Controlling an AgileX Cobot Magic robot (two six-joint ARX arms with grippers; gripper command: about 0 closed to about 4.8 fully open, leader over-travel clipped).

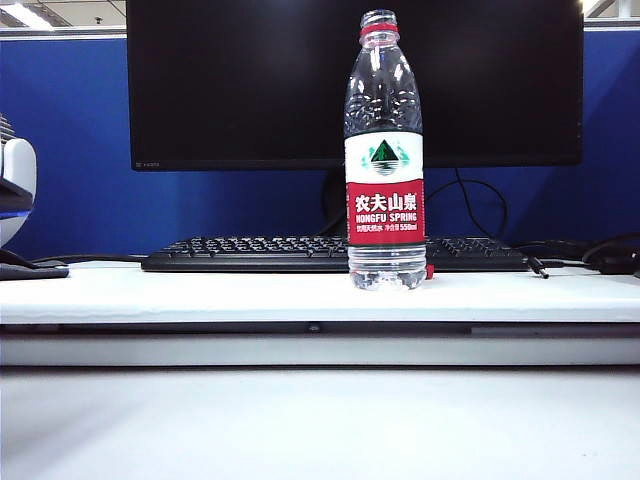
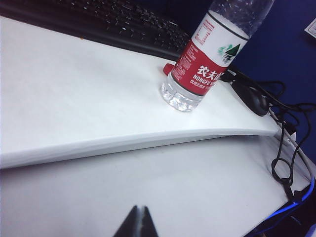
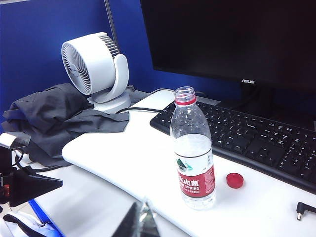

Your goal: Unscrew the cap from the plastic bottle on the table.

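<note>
Bench (image 1: 200, 292), white, carrying a black keyboard (image 1: 250, 254) before a dark monitor (image 1: 250, 80). Bottle (image 1: 385, 160) upright near the keyboard's front edge, neck open, red collar ring in place. Cap (image 3: 235, 180) lying on the bench just beside the bottle's base. Left fingers (image 2: 136, 223) and right fingers (image 3: 140, 220) closed, empty, apart from the bottle.
</note>
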